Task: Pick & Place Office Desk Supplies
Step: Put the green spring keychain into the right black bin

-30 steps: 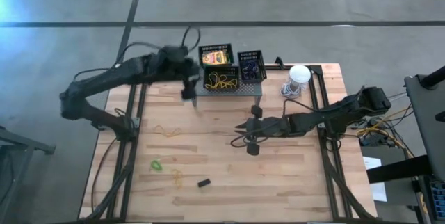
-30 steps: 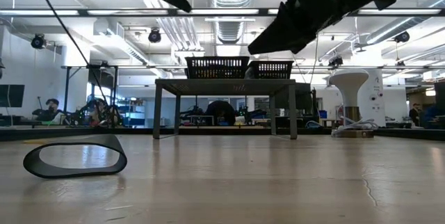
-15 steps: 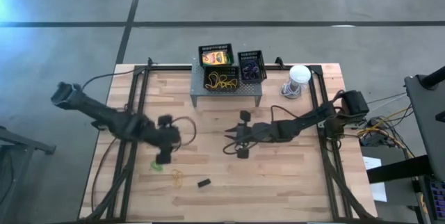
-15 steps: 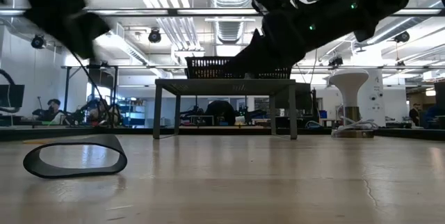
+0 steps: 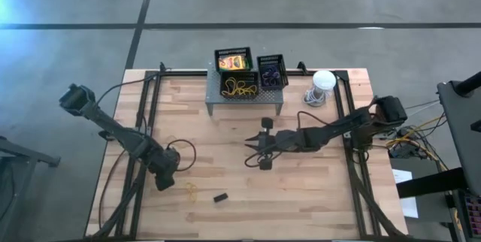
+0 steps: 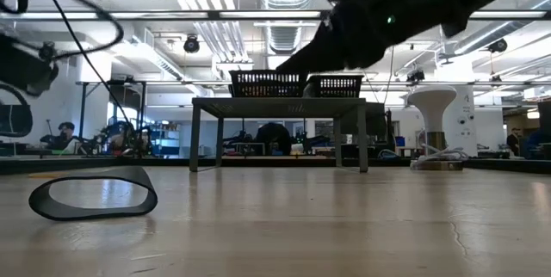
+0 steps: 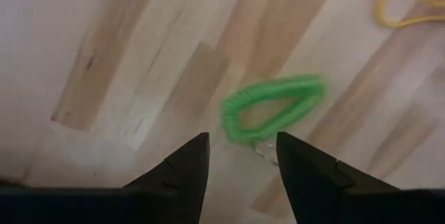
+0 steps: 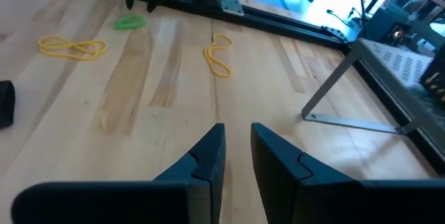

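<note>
A green rubber band [image 7: 271,109] lies flat on the wooden table near its left front. My left gripper [image 7: 242,147] points down just above it, open, the band lying just past its fingertips. In the high view this gripper [image 5: 164,178] hides the band. Two yellow bands [image 5: 192,191] [image 5: 180,143] and a small black band loop lie nearby. Three black baskets [image 5: 240,86] stand on the grey shelf [image 5: 244,99] at the far edge; one holds a crayon box [image 5: 234,62]. My right gripper [image 5: 249,152] hovers mid-table, slightly open, with nothing between its fingers.
A white round object with a coiled cord [image 5: 322,84] stands at the far right. The black band loop [image 6: 93,200] stands on edge close to the low camera. The shelf's leg [image 8: 334,92] rises beside my right gripper. Bare wood lies between the two arms.
My left arm has swung from the shelf at the far edge to the table's near left, sinking and tipping until its gripper points down over the green band. My right gripper has drifted a little toward the table's left.
</note>
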Tool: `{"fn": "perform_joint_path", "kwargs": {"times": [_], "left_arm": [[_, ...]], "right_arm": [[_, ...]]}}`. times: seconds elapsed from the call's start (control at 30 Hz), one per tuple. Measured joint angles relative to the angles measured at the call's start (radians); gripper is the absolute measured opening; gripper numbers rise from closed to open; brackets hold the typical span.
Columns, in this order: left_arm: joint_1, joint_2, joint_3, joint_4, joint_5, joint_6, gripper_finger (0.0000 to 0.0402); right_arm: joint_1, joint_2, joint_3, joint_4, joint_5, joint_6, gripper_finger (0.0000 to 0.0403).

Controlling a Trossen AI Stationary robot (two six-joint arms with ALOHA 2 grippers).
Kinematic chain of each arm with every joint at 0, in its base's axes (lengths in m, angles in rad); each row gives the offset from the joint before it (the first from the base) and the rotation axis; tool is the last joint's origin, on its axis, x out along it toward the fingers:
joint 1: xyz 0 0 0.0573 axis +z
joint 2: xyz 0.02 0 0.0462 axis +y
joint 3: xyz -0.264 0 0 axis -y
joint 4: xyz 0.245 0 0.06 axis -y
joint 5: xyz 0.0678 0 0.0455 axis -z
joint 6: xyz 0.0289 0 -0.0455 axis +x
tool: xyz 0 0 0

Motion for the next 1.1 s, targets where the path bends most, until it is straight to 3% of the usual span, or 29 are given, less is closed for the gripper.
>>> {"fn": "perform_joint_path", "kwargs": {"times": [0.2,0.37,0.53,0.8,0.87,1.1], "left_arm": [[0.001,-0.001,-0.086,0.136,0.019,0.022,0.0173],[0.001,-0.004,-0.101,0.145,0.006,0.041,0.0173],[-0.001,-0.003,-0.099,0.143,-0.053,0.158,0.0157],[-0.001,-0.001,-0.105,0.205,-0.231,0.3,0.0043],[0.003,0.005,-0.108,0.294,-0.346,0.329,0.0016],[0.04,0.002,-0.107,0.654,-0.625,0.566,0.0012]], "right_arm": [[0.0,-0.081,-0.003,-0.083,0.0,0.005,0.0063],[0.0,-0.089,-0.003,-0.076,0.0,0.009,0.0066],[0.0,-0.083,-0.004,-0.085,0.0,0.032,0.0062],[0.0,-0.083,-0.004,-0.111,0.0,0.031,0.0061],[0.0,-0.083,-0.004,-0.128,0.0,0.029,0.0061],[0.0,-0.083,-0.005,-0.151,0.0,0.043,0.0061]]}}
